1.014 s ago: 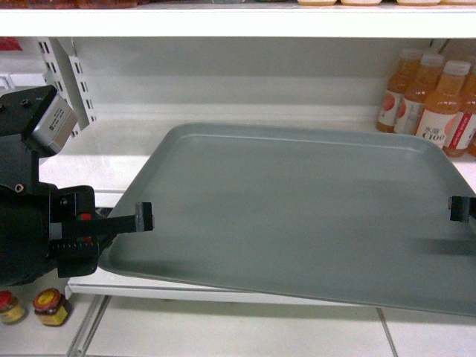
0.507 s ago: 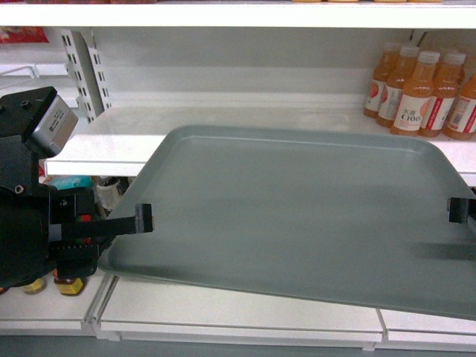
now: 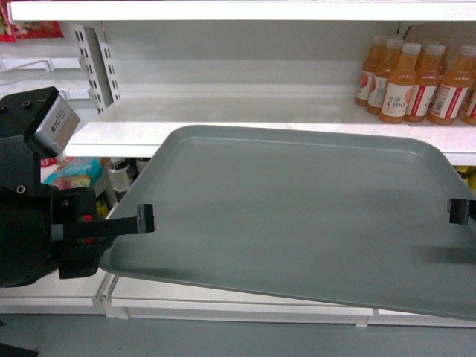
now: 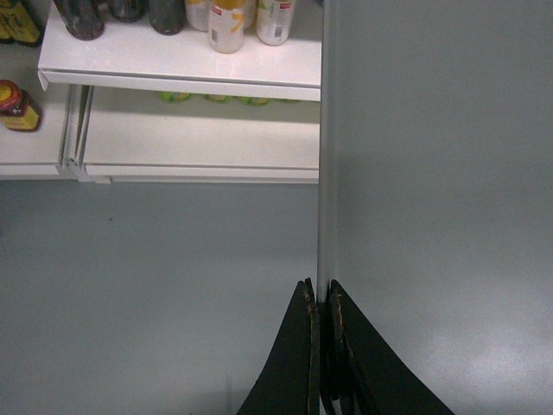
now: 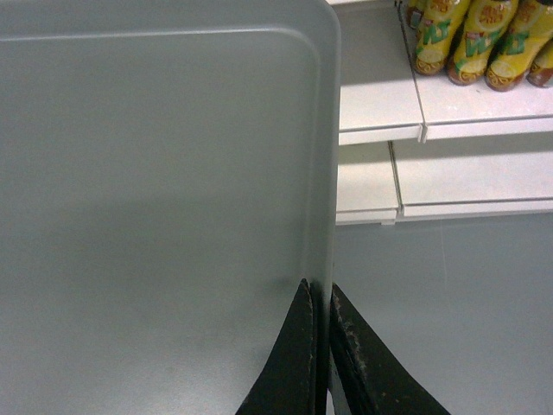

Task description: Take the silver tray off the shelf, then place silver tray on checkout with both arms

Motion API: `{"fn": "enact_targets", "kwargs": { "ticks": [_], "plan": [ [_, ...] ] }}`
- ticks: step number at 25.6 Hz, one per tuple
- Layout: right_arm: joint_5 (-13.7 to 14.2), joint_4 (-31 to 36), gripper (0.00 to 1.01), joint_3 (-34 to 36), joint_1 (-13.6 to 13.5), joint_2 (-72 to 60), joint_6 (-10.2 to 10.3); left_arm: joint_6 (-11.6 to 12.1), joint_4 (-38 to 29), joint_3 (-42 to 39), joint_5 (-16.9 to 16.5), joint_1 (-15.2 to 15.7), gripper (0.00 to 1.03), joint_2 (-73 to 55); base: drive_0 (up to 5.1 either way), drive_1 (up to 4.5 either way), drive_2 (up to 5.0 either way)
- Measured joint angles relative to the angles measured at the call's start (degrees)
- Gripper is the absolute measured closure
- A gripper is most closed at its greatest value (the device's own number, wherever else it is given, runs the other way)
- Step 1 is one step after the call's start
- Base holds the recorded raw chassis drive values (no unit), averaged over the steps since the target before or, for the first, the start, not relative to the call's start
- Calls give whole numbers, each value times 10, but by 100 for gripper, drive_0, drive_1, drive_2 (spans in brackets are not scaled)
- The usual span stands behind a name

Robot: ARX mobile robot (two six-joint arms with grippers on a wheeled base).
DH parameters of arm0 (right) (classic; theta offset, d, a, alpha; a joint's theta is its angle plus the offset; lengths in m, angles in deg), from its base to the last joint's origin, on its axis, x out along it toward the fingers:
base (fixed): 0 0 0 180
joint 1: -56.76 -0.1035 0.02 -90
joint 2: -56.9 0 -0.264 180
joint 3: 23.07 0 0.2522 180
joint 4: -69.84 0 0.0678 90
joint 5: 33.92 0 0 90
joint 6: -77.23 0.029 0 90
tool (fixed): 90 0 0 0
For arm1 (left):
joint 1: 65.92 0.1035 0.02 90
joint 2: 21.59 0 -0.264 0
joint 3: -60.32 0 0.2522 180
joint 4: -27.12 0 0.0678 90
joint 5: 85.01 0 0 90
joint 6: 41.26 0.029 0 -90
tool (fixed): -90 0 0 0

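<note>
Now both sets of fingers pinch the silver tray (image 3: 297, 216) above grey floor (image 4: 155, 285), before the shelf (image 3: 126, 130).

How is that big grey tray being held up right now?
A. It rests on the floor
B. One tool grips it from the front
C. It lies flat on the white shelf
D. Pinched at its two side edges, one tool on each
D: the left tool and the right tool are each clamped on a side rim of the tray, which hangs in front of the shelf.
</note>
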Motion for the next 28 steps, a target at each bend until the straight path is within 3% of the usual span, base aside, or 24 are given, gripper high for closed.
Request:
{"fn": "enact_targets", "kwargs": {
  "ticks": [28],
  "plan": [
    [1, 0, 98, 1, 0, 0, 0, 0, 0, 0, 0, -1, 100, 0, 12, -420, 444]
  ]
}}
